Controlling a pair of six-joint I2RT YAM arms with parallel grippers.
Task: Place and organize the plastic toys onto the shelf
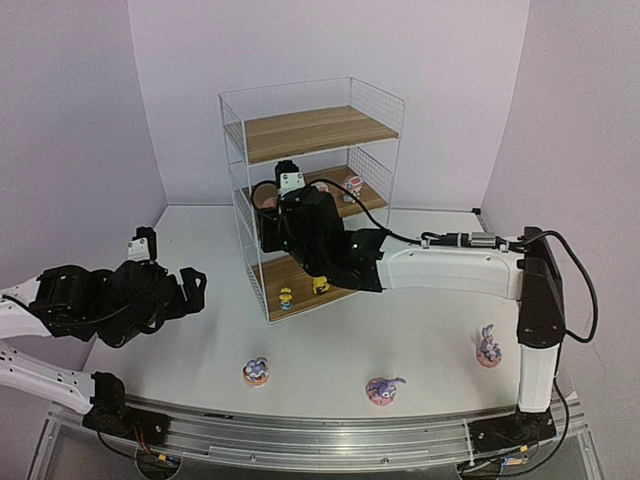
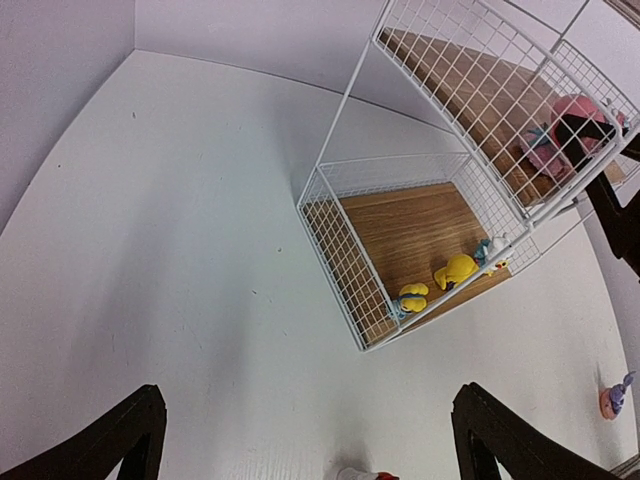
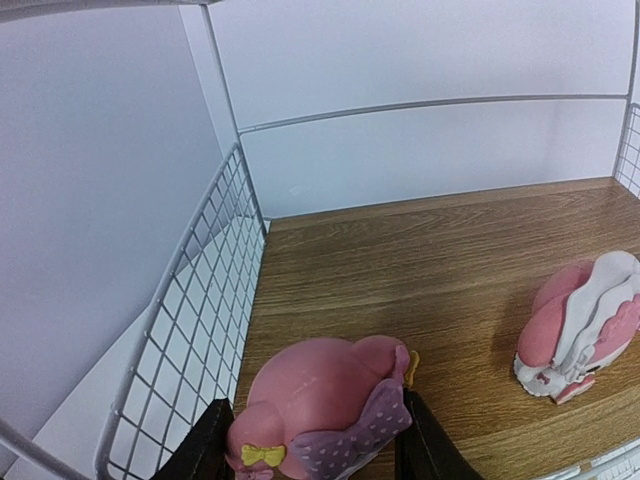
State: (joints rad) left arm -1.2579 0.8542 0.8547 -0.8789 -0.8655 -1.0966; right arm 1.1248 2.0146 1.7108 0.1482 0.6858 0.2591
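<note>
The white wire shelf (image 1: 235,110) stands mid-table. My right gripper (image 1: 266,200) reaches into the left end of its middle board (image 3: 430,250) and is shut on a pink toy with a purple bow (image 3: 320,400), low over the wood. Another pink-white toy (image 3: 582,325) stands to its right, also seen from above (image 1: 352,186). Small yellow toys (image 1: 286,297) (image 1: 321,284) sit on the bottom board; the left wrist view shows them (image 2: 413,296) (image 2: 455,271). Three purple bunnies (image 1: 256,371) (image 1: 383,389) (image 1: 488,347) stand on the table. My left gripper (image 1: 190,290) is open and empty, left of the shelf.
The wire side wall (image 3: 200,300) of the shelf is close on the left of the held toy. The right arm's forearm (image 1: 450,268) stretches across in front of the shelf. A purple bunny (image 2: 615,397) shows at the right edge of the left wrist view.
</note>
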